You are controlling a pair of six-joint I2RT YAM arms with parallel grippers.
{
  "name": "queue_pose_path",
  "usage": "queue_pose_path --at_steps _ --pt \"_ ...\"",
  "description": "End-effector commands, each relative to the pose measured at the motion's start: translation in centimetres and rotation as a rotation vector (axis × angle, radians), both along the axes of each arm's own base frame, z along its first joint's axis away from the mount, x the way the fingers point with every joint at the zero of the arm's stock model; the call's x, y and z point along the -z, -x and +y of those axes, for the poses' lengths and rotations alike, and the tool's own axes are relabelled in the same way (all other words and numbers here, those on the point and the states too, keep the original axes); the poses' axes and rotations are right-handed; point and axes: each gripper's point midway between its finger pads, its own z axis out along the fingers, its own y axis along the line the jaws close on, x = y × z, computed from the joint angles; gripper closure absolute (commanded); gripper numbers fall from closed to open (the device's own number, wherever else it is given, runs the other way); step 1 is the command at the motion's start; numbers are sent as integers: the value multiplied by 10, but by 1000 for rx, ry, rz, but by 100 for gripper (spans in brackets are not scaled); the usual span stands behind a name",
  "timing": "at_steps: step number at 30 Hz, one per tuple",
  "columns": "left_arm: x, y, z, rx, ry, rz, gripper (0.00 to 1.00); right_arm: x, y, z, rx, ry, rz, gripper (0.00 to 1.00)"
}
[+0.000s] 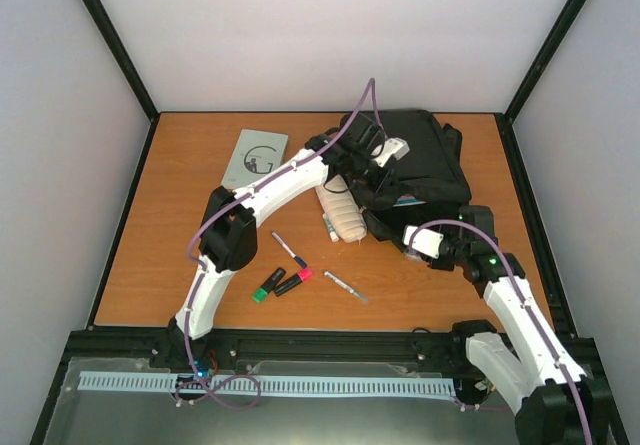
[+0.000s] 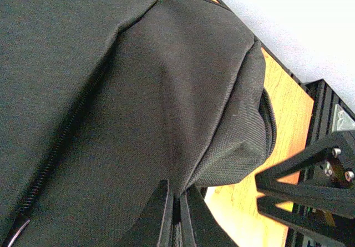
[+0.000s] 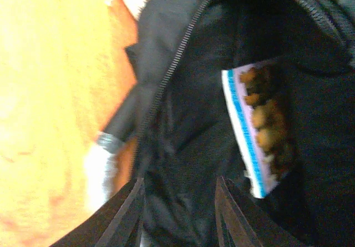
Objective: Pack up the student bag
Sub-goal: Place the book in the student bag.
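The left gripper (image 2: 176,203) is pressed together on a fold of black fabric of the student bag (image 2: 166,102), so that the upper flap is held lifted. The right gripper (image 3: 178,211) is seen with its jaws apart at the bag's open mouth, and nothing is shown clamped between them. Just inside the mouth, past the zip (image 3: 172,75), a book with a blue edge (image 3: 252,141) is seen lying in the main compartment.

The bag is placed on the far right part of the table (image 1: 170,225), close to the far edge, with its opening turned toward the near edge. It is judged to be soft and limp, so the mouth would sag shut if the flap were let go. The cloth is neither slippery nor fragile. A pinch on the seam beside the zip is judged the surest hold, as loose cloth elsewhere would only bunch.

The left arm is stretched diagonally from the near edge, elbow raised and wrist bent down onto the bag's top. The right arm is folded low from the near right corner, with its wrist levelled at the opening. A cream pencil case (image 1: 340,215) is lying just beside the bag's left side.
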Motion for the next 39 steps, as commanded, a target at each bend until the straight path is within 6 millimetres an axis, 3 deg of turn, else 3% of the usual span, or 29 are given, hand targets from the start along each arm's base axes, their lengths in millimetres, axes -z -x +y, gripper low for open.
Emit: queue_pose_path --at_steps 1,4,6,7,8,9,13,18,21,23,25,29,30,31,36,39 --pt "-13 -10 -7 -18 36 -37 99 -10 32 13 134 -231 223 62" --pt "4 -10 -4 -23 -1 -20 99 -55 23 21 240 -412 254 60" --pt "13 -8 -4 -21 -6 -2 99 -87 15 25 291 -509 261 51" --pt "17 -7 -4 -19 -4 7 99 -99 11 25 317 -544 256 42" --pt "20 -7 -5 -19 -1 18 99 -110 8 24 334 -569 242 15" --pt "22 -6 -6 -17 6 28 99 -118 5 22 354 -581 230 2" --pt "34 -5 -13 -19 24 67 99 -136 -4 18 422 -641 202 0" --pt "51 0 -21 -2 20 110 98 -126 -16 7 533 -649 216 0" --pt "62 3 -21 -9 8 141 96 -129 -34 -19 706 -699 100 0" --pt "63 6 -21 -2 5 162 92 -125 -38 -21 718 -713 91 0" --pt "56 9 -19 4 12 160 83 -124 -38 -17 685 -717 122 0" --pt "37 8 -9 -17 5 90 40 -118 -41 -10 643 -704 169 0" --pt "26 6 -6 -34 7 64 26 -117 -44 -11 653 -701 170 0" --pt "22 4 -1 -61 -8 52 3 -117 -48 -14 666 -698 161 0" --pt "-1 -9 21 -178 -74 -32 0 -130 -71 -46 845 -758 23 0" --pt "-10 -18 39 -242 -119 -116 0 -132 -79 -47 863 -758 42 0"
